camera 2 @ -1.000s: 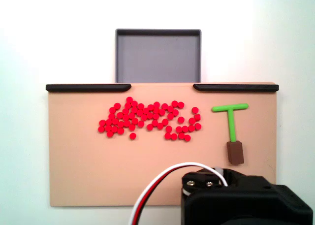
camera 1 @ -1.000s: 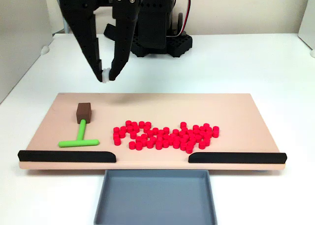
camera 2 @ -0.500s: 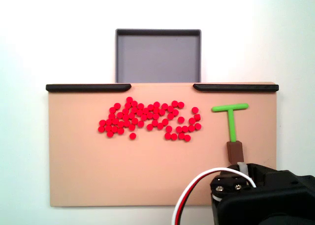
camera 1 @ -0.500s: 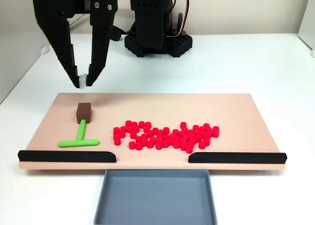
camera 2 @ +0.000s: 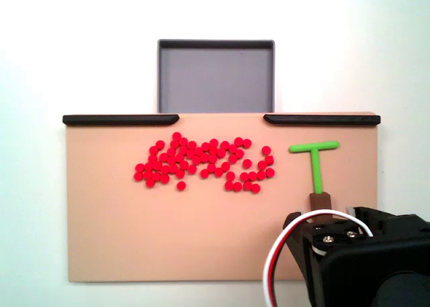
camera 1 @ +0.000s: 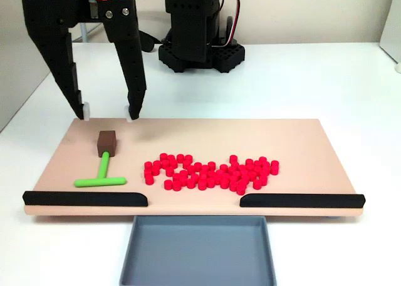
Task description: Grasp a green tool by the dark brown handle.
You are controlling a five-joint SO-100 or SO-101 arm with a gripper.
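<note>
Bare board around dark brown handle; red cylinders well apart rightward.

Black arm, end effector pointed down, its two white-tipped fingers partly open.

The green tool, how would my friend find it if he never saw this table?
Look at the tan board. Near its left end in this fixed view, left of the red pile, lies a green tool. It is the only T-shaped green thing, capped by a dark brown block.

You see the green tool lying flat on the board, its dark brown handle pointing toward the arm.
</note>
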